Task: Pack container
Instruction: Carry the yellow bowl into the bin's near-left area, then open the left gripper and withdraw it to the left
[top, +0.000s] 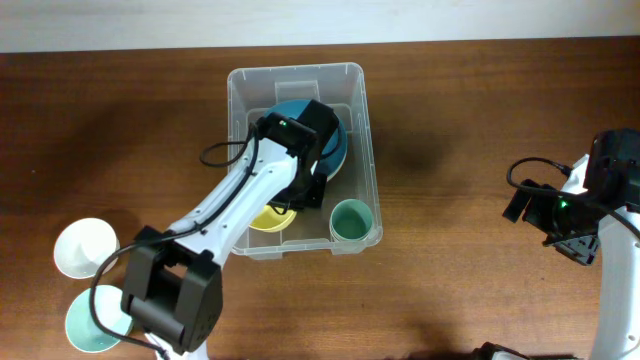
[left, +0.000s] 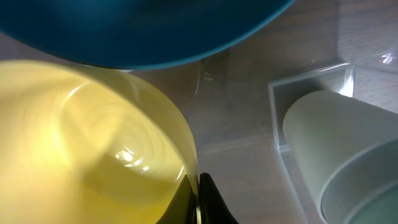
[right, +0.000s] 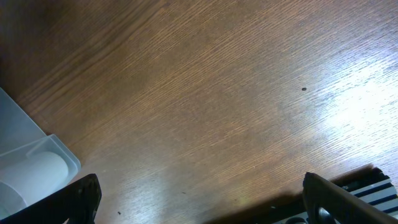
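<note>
In the large clear rectangular plastic container (top: 295, 68), left gripper (left: 198, 202) pinches a round yellow plastic bowl (left: 93, 149) at its rim; right gripper (right: 202, 199) spread wide over open wooden table (right: 217, 93).

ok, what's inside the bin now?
Blue bowl, yellow bowl and green cup sit in the bin. The left arm covers parts of both bowls; anything under it is hidden.

Inside the large clear rectangular plastic container (top: 298, 72): a round teal-blue bowl (top: 338, 155), a glossy yellow round bowl (top: 268, 219) and a pale green cup (top: 351, 220). Left of the container sit a white round bowl (top: 85, 247) and a mint round bowl (top: 84, 326). The counter (top: 480, 120) is brown wood-grain.
</note>
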